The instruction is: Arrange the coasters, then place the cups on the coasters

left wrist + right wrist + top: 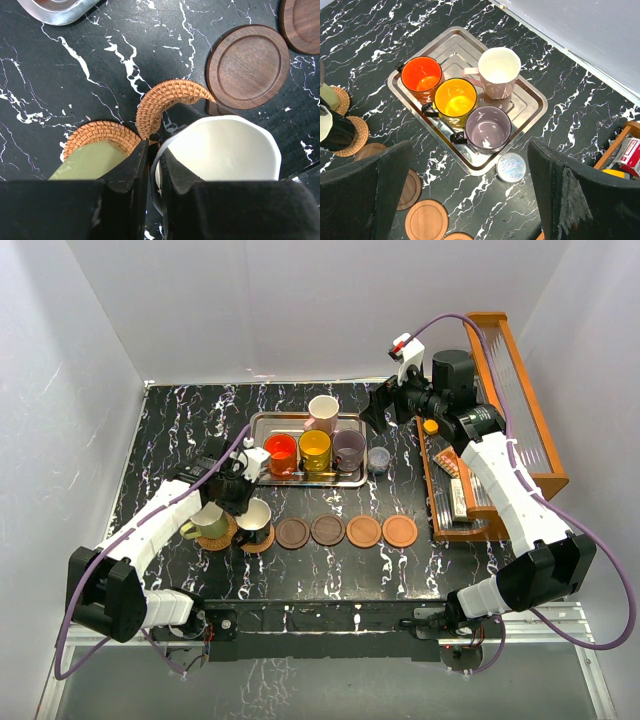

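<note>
black marble tabletop with white veins. the overhead view alone shows the whole layout: six round coasters in a row along the near side, with four smooth wooden coasters bare at its right end, and a wooden rack at the right edge.

a pale green handled mug stands on the leftmost woven wicker coaster. a black mug with a cream inside stands on the second wicker coaster.

the right wrist view looks down into a rectangular steel tray holding a red-orange mug, a yellow-orange mug, a purple-grey mug and a pink mug. a small clear-grey lidded jar sits just beside the tray's near corner.

the left wrist view alone shows the grip. the left fingers are almost pressed together, pinching the black mug's rim, one inside the cup and one outside. the right fingers are spread wide above the tray, holding and touching nothing.
</note>
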Available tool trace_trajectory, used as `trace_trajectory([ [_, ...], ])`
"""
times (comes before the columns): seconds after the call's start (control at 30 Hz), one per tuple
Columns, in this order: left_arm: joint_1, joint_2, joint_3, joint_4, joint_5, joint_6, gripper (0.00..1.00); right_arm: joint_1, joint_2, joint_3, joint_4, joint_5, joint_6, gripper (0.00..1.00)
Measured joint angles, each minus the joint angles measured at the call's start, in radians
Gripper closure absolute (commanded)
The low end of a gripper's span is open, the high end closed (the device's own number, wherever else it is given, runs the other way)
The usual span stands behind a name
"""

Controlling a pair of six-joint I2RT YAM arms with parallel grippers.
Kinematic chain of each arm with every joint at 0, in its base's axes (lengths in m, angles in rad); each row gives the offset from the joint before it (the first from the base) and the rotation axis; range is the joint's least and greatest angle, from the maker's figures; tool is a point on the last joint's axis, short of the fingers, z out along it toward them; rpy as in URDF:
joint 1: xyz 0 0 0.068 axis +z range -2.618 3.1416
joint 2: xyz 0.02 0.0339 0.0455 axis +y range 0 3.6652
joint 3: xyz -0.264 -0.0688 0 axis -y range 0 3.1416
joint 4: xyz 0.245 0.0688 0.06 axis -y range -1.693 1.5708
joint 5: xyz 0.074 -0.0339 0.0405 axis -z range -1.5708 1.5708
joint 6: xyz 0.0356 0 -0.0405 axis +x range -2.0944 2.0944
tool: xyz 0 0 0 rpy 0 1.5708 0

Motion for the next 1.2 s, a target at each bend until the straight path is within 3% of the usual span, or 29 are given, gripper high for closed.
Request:
trace_trajectory([
  [0.53,0.0,0.001,-0.003,-0.001,0.004,0.01,0.74,0.0,0.0,-0.018,0.0,0.0,-0.001,0.02],
  [0.77,0.0,0.001,0.008,-0.011,0.006,0.013,0.58,0.0,0.0,-0.018,0.0,0.0,-0.001,0.02],
  [1.0,0.0,0.003,0.113,-0.036,0.005,0.029,0.41,0.0,0.01,-0.018,0.007,0.011,0.004,0.02],
  [1.2,0.0,0.023,0.225,-0.031,0.0,0.039,0.28,0.025,0.119,0.044,0.008,0.093,0.029,0.02],
])
